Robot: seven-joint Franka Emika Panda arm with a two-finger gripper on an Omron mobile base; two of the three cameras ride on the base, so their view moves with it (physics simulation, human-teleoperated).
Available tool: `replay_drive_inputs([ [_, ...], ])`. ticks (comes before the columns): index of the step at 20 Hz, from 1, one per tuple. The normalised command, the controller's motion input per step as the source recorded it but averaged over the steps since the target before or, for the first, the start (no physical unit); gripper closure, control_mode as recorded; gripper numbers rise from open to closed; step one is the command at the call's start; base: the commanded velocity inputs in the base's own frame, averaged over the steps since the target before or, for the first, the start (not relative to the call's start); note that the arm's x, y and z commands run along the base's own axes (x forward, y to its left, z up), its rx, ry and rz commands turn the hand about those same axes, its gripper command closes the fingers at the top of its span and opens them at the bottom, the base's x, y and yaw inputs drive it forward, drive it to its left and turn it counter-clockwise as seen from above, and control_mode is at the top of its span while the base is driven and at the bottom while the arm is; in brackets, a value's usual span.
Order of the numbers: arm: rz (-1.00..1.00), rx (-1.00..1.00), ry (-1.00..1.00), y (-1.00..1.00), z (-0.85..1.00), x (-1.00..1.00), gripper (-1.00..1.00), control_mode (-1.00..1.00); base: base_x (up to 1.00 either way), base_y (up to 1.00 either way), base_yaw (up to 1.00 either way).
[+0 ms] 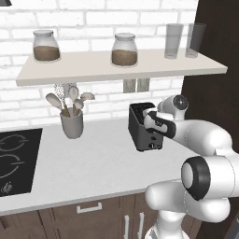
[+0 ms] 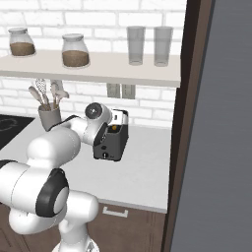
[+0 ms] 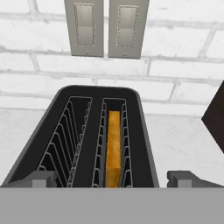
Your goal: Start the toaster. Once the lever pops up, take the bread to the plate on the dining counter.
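White brick backs the table [image 1: 93, 163] where the toaster [image 1: 144, 128] stands, the bread [image 3: 113, 148] sunk in its right slot in the hand view. Our jaws hang released above its near end, gripping nothing. We judge the toaster is already started: next, wait for the lever to pop up, then take the bread.

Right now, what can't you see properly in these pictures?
- Toaster lever: it shows only small, below the arm, in the left base view.
- Toaster's near end: cut off by the bottom edge of the hand view.
- Bread: only its top edge shows in the slot.
- Gripper: just the fingertips show, wide apart.
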Motion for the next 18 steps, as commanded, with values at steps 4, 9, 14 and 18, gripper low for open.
replay_drive_inputs([
  [4, 0.00, 0.00, 0.00, 0.00, 0.00, 0.00, -1.00, -1.00, 0.00, 0.00, 0.00],
  [9, 0.00, 0.00, 0.00, 0.00, 0.00, 0.00, -1.00, -1.00, 0.00, 0.00, 0.00],
  [14, 0.00, 0.00, 0.00, 0.00, 0.00, 0.00, -1.00, -1.00, 0.00, 0.00, 0.00],
  [18, 0.00, 0.00, 0.00, 0.00, 0.00, 0.00, -1.00, -1.00, 0.00, 0.00, 0.00],
])
